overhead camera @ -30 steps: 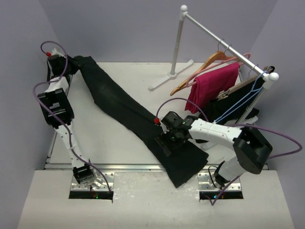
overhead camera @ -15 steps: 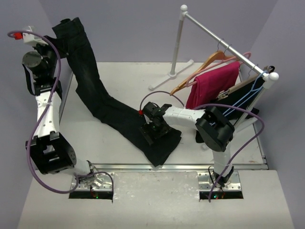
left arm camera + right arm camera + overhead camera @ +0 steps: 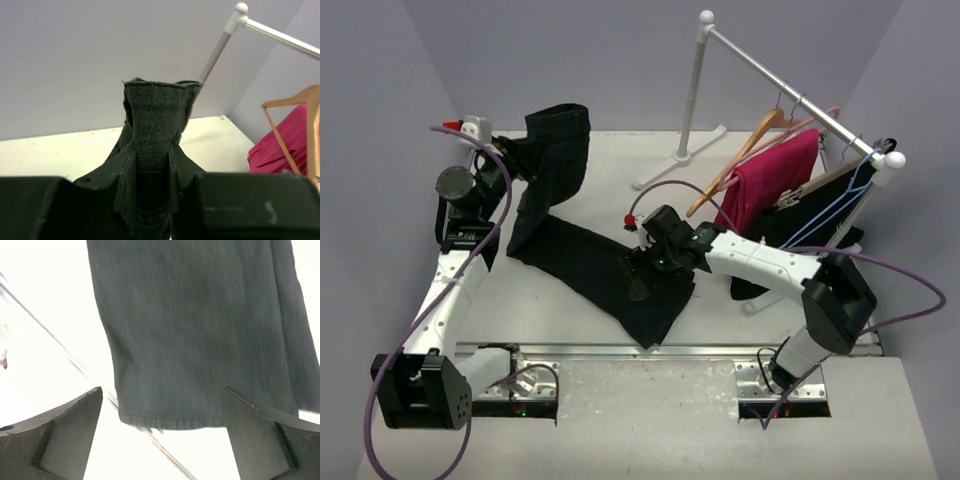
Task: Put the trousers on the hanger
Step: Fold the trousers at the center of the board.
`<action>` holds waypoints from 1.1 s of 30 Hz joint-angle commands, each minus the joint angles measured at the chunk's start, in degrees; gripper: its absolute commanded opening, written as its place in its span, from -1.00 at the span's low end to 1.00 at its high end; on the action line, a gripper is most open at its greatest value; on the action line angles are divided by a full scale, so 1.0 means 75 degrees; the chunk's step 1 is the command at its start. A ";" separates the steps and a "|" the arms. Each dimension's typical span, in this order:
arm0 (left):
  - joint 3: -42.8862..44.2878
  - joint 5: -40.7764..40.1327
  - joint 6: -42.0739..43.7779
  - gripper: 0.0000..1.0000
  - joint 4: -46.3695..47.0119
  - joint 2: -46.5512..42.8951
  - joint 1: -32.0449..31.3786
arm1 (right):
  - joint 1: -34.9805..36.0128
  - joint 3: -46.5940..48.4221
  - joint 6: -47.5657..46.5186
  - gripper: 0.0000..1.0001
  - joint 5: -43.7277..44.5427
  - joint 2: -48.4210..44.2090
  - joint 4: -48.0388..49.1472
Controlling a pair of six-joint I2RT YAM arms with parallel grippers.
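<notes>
The black trousers [image 3: 595, 265] lie diagonally on the table, leg ends near the front edge. My left gripper [image 3: 517, 157] is shut on the waist end and holds it up at the back left, where the fabric stands in a fold [image 3: 560, 135]. In the left wrist view the trousers [image 3: 152, 115] are pinched between the gripper's [image 3: 151, 160] two fingers. My right gripper [image 3: 645, 275] is open over the leg ends. In the right wrist view the gripper [image 3: 162, 390] straddles the hem [image 3: 170, 415]. The tan wooden hanger [image 3: 740, 155] hangs on the rail and also shows in the left wrist view [image 3: 292, 105].
A white clothes rack [image 3: 695, 90] stands at the back right, its rail [image 3: 790, 95] running to the right. On it hang a magenta garment [image 3: 765, 180], a black garment clipped to a flat wooden hanger [image 3: 810, 215], and a blue wire hanger [image 3: 835, 205].
My left arm has lifted the waist end at the far left and swung it towards the table's back middle, folding the fabric. The leg ends were dragged left. My right gripper has shifted slightly over them.
</notes>
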 commanded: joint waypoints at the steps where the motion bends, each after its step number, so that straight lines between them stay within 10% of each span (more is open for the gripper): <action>1: -0.0089 -0.1079 0.0618 -1.00 0.0137 -0.0582 -0.1270 | -0.0092 -0.0578 0.0407 0.98 0.0201 -0.1267 0.0012; 18: -0.2271 -0.2058 0.0641 -1.00 0.0614 -0.1179 -0.3617 | -0.0092 -0.1063 0.0406 0.98 0.0594 -0.4606 -0.1036; 21: -0.2603 -0.1872 0.0723 -0.62 0.0567 -0.1435 -0.3864 | -0.0092 -0.1086 0.0334 0.98 0.0838 -0.4648 -0.1083; 24: -0.2682 -0.1339 0.0632 0.18 0.0587 -0.1606 -0.3906 | -0.0101 -0.1107 0.0260 0.98 0.0994 -0.4571 -0.1109; 33: -0.2303 -0.0914 0.0115 1.00 0.0291 -0.2399 -0.3921 | -0.0627 -0.1240 0.0142 0.98 0.1174 -0.4034 -0.1068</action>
